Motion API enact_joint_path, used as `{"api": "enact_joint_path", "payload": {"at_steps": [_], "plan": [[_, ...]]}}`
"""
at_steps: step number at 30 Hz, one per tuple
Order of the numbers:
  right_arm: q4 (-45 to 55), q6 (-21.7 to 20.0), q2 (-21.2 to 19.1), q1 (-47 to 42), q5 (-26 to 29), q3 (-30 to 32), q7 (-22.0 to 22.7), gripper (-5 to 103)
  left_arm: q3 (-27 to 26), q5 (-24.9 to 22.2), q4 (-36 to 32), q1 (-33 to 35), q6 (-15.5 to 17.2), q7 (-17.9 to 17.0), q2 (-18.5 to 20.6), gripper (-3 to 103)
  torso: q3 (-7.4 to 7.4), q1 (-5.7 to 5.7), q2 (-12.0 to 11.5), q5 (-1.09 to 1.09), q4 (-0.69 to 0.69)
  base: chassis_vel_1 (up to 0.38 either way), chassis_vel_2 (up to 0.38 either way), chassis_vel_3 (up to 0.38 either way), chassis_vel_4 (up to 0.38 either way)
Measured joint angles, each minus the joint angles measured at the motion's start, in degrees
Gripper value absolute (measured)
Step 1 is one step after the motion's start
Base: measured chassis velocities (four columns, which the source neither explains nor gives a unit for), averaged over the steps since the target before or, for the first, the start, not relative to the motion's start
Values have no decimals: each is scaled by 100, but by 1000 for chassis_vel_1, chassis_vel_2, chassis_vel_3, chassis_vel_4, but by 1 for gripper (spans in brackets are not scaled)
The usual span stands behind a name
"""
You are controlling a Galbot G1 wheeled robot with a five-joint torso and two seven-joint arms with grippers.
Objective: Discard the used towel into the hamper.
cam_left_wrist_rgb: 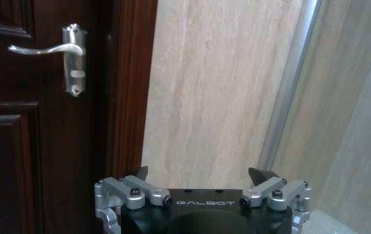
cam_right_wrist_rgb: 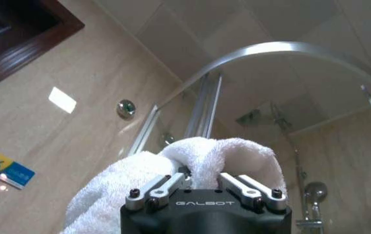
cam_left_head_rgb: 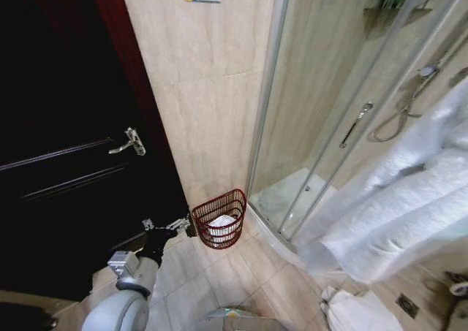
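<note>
Beige tiled bathroom: dark wooden door [cam_left_head_rgb: 66, 163] at left, glass shower enclosure [cam_left_head_rgb: 329, 104] at right. White towel [cam_left_head_rgb: 409, 207] hangs large at right in the head view, pinched in the right tool [cam_right_wrist_rgb: 205, 181]. Hamper [cam_left_head_rgb: 219, 218] stands on the floor against the wall between door and shower, white cloth inside. Left tool [cam_left_wrist_rgb: 205, 176], fingers spread and empty, sits low just beside the hamper.

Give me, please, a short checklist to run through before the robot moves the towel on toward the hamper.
1. Towel clamped in the right gripper: ok.
2. Left gripper open, holding nothing: ok.
3. Hamper upright on the floor against the wall: ok.
4. Room left in the hamper: ok, though white cloth already lies inside.
5. Towel above the hamper: not ok; it hangs well off to the right.
6. Left gripper's gap from the hamper rim: cannot tell.
</note>
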Motion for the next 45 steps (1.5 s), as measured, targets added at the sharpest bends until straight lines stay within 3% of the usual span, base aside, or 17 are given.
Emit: {"api": "enact_joint_path", "payload": {"at_steps": [34, 45], "plan": [[-25, -151, -1079, 545, 928, -232, -587, 10, -2, 0, 0, 0, 0, 0, 2, 100, -1, -1, 2, -5, 3, 60, 59, 61, 62], [-835, -227, -1610, 1063, 1310, -590, -1057, 10, -2, 0, 0, 0, 0, 0, 2, 100, 0, -1, 1, -4, 2, 90, 81, 83, 82]]}}
